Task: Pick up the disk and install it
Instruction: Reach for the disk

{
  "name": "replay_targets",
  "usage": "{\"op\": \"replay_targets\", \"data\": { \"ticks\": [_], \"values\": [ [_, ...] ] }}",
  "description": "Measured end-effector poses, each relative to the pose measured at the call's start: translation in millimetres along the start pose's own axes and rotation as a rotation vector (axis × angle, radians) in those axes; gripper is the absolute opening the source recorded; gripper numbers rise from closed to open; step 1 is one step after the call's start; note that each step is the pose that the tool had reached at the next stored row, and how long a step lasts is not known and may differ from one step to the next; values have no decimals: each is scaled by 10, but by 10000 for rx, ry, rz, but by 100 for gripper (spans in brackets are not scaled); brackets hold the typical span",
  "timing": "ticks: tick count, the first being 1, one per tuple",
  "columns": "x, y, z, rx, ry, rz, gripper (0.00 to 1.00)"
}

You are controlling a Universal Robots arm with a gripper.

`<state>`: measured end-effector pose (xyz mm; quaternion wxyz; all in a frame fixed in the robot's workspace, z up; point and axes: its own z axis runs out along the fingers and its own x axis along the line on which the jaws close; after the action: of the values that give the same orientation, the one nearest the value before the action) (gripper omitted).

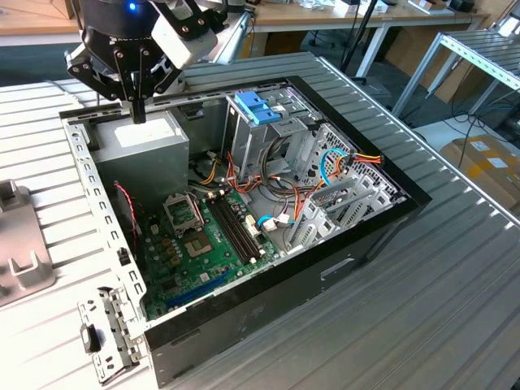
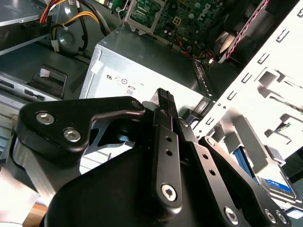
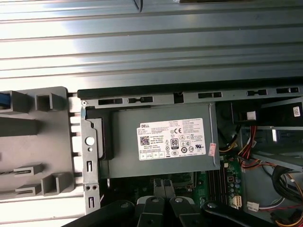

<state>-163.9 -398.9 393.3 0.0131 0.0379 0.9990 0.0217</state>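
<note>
My gripper (image 1: pixel 139 110) hangs over the grey power supply box (image 1: pixel 146 142) at the far left corner of the open computer case (image 1: pixel 382 219) in the exterior view. Its black fingers are shut together with nothing between them, as both wrist views show (image 2: pixel 163 97) (image 3: pixel 164 185). The disk (image 2: pixel 272 182) shows in part in the second wrist view: a blue frame edge and a labelled metal face lying outside the case, beyond its perforated side wall (image 2: pixel 265 80). A blue sliver of the disk (image 3: pixel 3 99) rests on the grey fixture (image 3: pixel 42 142).
A fixed drive cage with blue tabs (image 1: pixel 256 106) stands at the back of the case. The green motherboard (image 1: pixel 203 244) and bundles of coloured cables (image 1: pixel 341 162) sit lower down. The grey fixture (image 1: pixel 16 244) lies on the ribbed table at the exterior view's left.
</note>
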Motion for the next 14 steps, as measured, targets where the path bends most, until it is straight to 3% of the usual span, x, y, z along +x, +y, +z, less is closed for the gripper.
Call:
{"op": "replay_targets", "data": {
  "ticks": [14],
  "values": [
    [49, -4, -1, 0, 0, 0, 11]
  ]
}}
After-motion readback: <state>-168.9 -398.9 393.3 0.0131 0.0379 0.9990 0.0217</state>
